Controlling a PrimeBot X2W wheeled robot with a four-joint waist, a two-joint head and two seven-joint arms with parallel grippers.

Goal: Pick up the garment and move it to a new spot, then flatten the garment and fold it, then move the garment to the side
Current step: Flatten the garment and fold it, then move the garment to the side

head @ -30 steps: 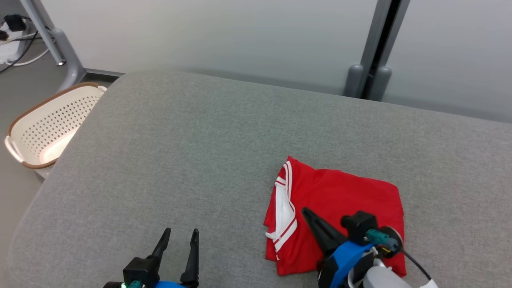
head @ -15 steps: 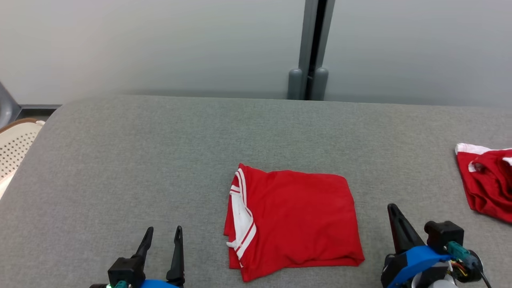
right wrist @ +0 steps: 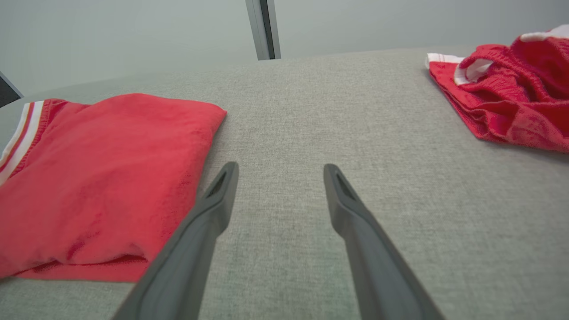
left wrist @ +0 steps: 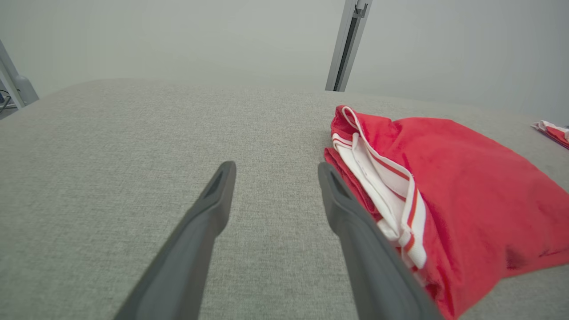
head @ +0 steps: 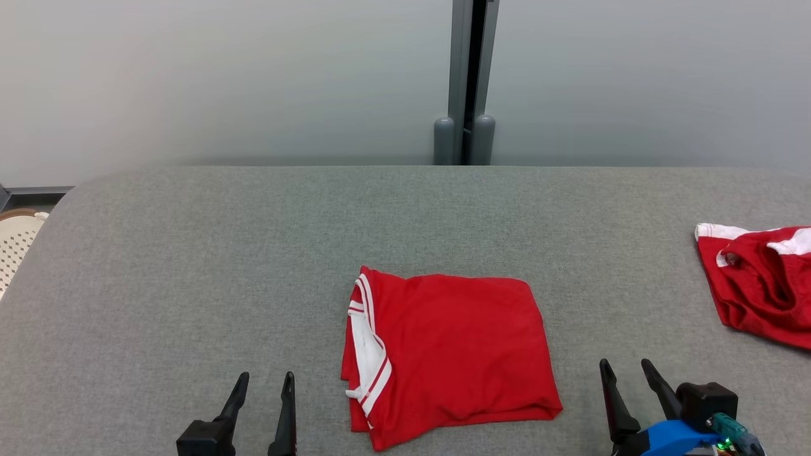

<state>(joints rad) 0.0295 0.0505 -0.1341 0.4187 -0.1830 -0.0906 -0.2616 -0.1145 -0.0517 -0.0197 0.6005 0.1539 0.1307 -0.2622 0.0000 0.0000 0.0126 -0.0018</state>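
Head view: the garment (head: pixel 443 354), red with white striped trim along its left edge, lies folded in a rough square on the grey table (head: pixel 222 253), near the front edge and about midway across. The left pincer (head: pixel 266 377) sits at the lower left, fingers apart and holding nothing, with bare table between it and the garment. The right pincer (head: pixel 625 364) sits at the lower right, also apart and empty, just off the garment's right side. A second garment (head: pixel 754 285), red and white and crumpled, lies at the right edge, well apart from the folded one. A basket (head: pixel 12 244) peeks in at the far left, beyond the table. A grey post (head: pixel 466 82) stands against the wall behind.

Left wrist view: the fingers stand spread over bare table. The garment lies just beside them, its trim edge facing them; whether it touches a finger I cannot tell.

Right wrist view: the fingers are spread over bare table. The folded garment is on one side, the crumpled one farther off on the other.
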